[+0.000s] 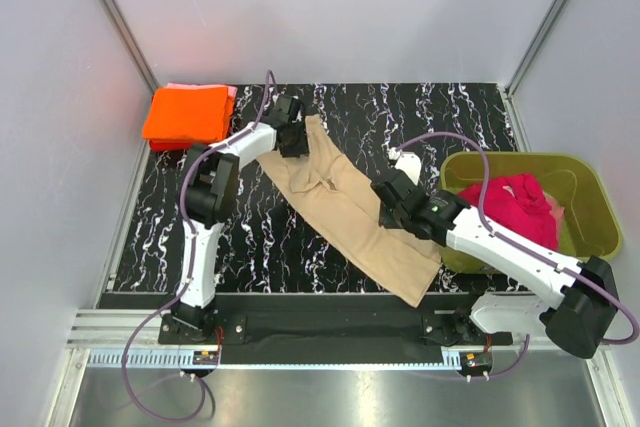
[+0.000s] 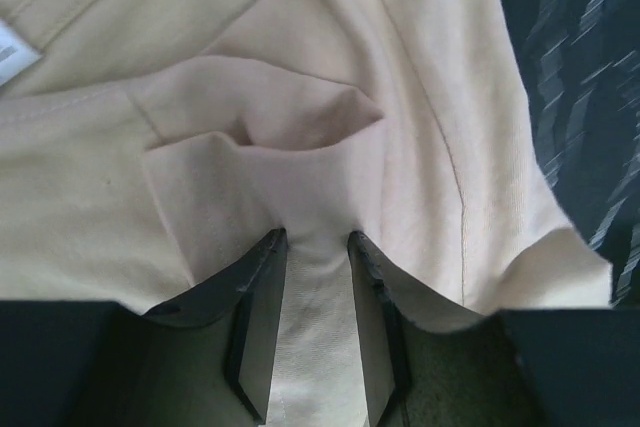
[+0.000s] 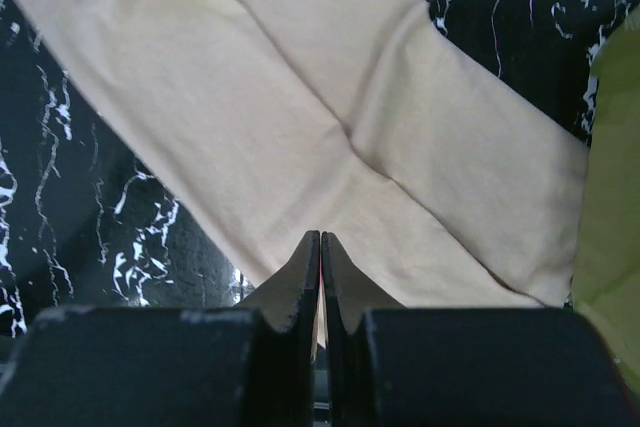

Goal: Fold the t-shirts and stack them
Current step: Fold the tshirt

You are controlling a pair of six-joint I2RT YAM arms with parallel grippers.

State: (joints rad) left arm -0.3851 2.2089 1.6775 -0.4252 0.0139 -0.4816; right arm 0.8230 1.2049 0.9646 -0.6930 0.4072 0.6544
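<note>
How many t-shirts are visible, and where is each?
4. A tan shirt lies across mid-table; an orange shirt is folded at far left; a pink shirt peeks from under it; a magenta shirt sits in the green tub. Others may be hidden.

Open at back and near-left
Tan t-shirt [image 1: 345, 212] lies diagonally across the mat [image 1: 430, 112]; green tub [image 1: 590, 172] blocks the right side, orange stack [image 1: 187, 113] the far-left corner.
</note>
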